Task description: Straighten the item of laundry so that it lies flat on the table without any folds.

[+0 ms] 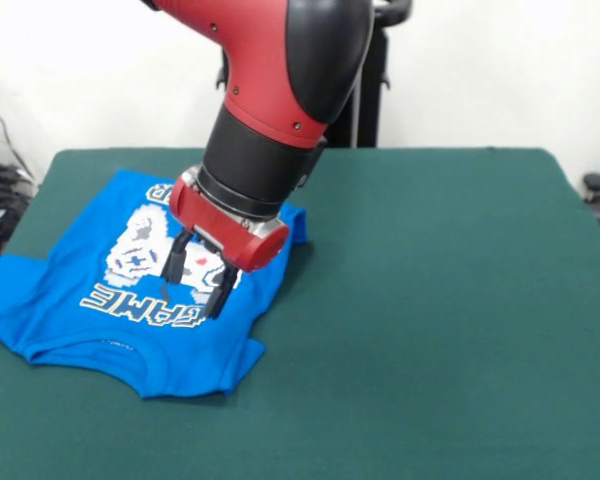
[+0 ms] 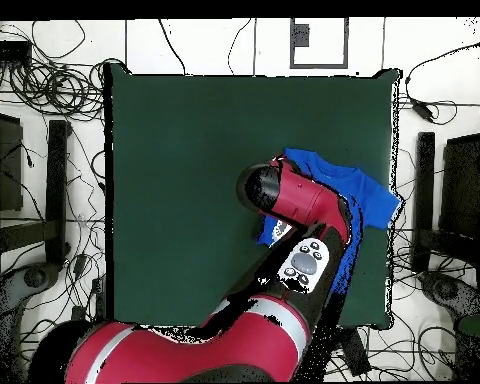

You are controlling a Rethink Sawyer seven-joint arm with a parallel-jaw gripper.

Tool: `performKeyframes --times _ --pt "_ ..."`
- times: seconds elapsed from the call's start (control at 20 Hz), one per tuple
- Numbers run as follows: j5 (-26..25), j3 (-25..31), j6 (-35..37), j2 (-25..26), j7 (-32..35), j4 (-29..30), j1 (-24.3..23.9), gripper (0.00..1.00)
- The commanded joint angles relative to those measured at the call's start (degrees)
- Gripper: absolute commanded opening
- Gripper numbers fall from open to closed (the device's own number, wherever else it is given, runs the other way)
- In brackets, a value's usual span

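The hand (image 1: pixel 201 275) is held open and empty just above the blue shirt's (image 1: pixel 70 310) print, seemingly positioned to smooth it across the table (image 1: pixel 440 300).

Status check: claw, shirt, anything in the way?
Claw open, over the print. Shirt at table edge, print up, one side folded. Nothing in the way.

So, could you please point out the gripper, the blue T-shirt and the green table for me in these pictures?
gripper (image 1: pixel 200 278), front view, midway between its two black fingertips, which stand apart.
blue T-shirt (image 1: pixel 70 318), front view, plain blue cloth beside the white lettering.
green table (image 1: pixel 430 300), front view, bare green top away from the shirt.
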Motion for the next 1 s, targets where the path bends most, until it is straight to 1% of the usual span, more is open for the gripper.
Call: performKeyframes --times 0.05,0.6,1.0 --pt "3.1 6.6 5.0 0.6 11.6 -1.7 0.6 1.00" --pt "4.2 3.8 8.6 2.2 13.5 -4.4 2.7 1.00" --pt "4.3 3.8 7.9 3.1 13.3 -4.7 2.7 1.00"
